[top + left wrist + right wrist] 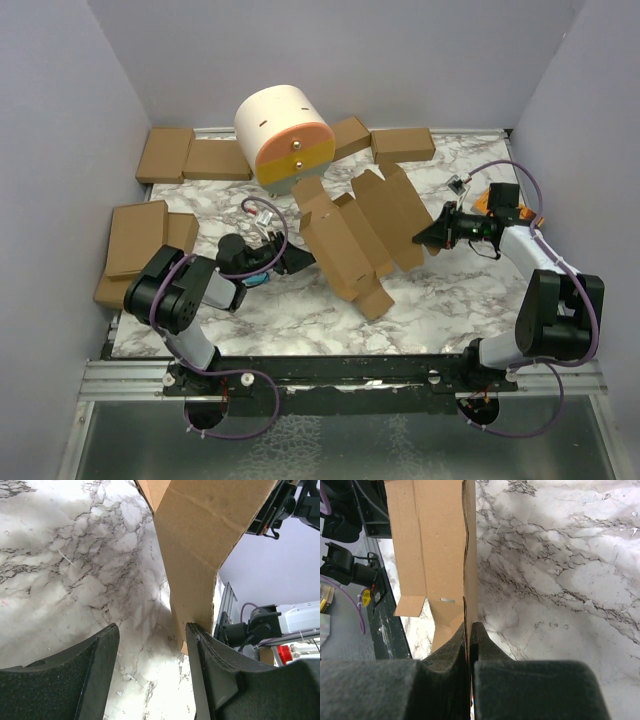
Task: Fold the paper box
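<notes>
The paper box [360, 235] is a wide brown die-cut sheet with flaps, held tilted above the marble table [440, 300] in the middle. My right gripper [432, 236] is shut on the sheet's right edge. In the right wrist view the cardboard [430, 545] is pinched thin between the closed pads of that gripper [469, 626]. My left gripper [298, 262] sits at the sheet's lower left edge and is open. In the left wrist view a cardboard panel [200, 545] rests against the tip of the right finger [215, 670], while the left finger [95, 675] stands apart from it.
Ready-made brown boxes lie at the back left [165, 155], in a stack at the left edge [135, 240] and at the back right [403, 145]. A white cylinder with an orange and yellow face [283, 135] stands at the back. A small orange item [493, 200] lies by the right arm.
</notes>
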Robot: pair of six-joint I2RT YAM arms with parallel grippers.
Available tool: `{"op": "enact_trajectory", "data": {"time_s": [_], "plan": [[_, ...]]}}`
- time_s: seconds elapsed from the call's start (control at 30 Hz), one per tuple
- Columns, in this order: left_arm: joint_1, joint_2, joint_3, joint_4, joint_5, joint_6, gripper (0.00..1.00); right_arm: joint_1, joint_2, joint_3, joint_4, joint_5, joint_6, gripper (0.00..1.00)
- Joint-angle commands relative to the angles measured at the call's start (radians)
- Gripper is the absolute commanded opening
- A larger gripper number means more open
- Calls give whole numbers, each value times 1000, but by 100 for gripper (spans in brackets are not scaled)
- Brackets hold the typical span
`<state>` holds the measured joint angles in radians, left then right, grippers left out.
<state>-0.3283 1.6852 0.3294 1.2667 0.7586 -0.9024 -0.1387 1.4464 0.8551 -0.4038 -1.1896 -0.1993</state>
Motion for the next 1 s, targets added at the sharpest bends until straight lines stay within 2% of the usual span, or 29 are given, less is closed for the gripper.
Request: {"op": "enact_trajectory", "data": {"time_s": [0.0,0.4,0.67,0.97], "plan": [[2,-30,-25,57,23,5,60,-4,18,4,8,-2,3,1],[-13,214,-15,491,22,-220,66,-4,33,6,-6,-14,-13,1],[-13,182,-24,468,11,-189,67,-3,47,10,-9,-3,-14,1],[-31,186,-14,513,12,-226,68,-2,53,12,-14,11,-19,1]]}}
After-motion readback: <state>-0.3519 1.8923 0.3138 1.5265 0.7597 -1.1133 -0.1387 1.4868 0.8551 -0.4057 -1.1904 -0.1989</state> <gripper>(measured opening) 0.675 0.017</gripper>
